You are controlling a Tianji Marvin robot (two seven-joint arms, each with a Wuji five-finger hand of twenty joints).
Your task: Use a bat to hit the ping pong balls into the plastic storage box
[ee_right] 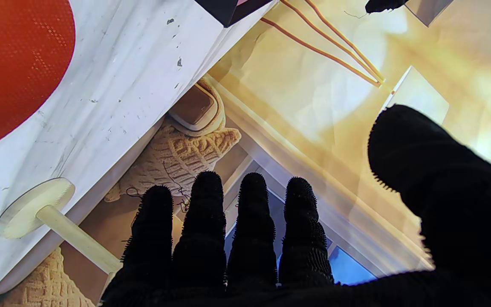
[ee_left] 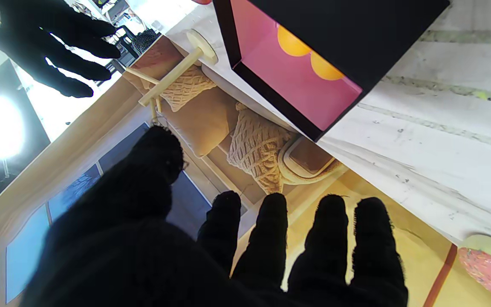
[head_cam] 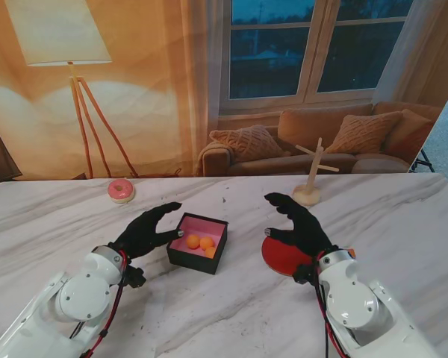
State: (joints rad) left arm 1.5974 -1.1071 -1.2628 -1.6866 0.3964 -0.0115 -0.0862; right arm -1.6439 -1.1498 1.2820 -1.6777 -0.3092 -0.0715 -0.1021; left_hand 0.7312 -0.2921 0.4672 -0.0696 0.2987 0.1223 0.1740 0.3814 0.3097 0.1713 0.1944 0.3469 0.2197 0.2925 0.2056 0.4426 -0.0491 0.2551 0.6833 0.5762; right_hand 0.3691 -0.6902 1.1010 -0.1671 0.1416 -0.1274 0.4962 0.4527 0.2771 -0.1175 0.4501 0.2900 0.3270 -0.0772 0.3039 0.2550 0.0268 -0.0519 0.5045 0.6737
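Fingers of the right hand are spread, holding nothing, above the round red rubber-faced bat lying flat on the marble table. The left hand, also spread and empty, hovers beside the black pink-lined storage box holding orange balls. The left wrist view shows the box ahead of the fingertips. In the right wrist view the bat lies beyond the fingertips, so the right hand is nearer.

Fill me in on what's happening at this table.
A two-armed robot is working with ping pong balls, which already lie in the black box with a pink inside. The left hand hovers open beside the box's left wall. The right hand is open above the red bat, which lies flat on the marble table. Neither hand holds anything. A pink donut and a wooden stand sit farther back.
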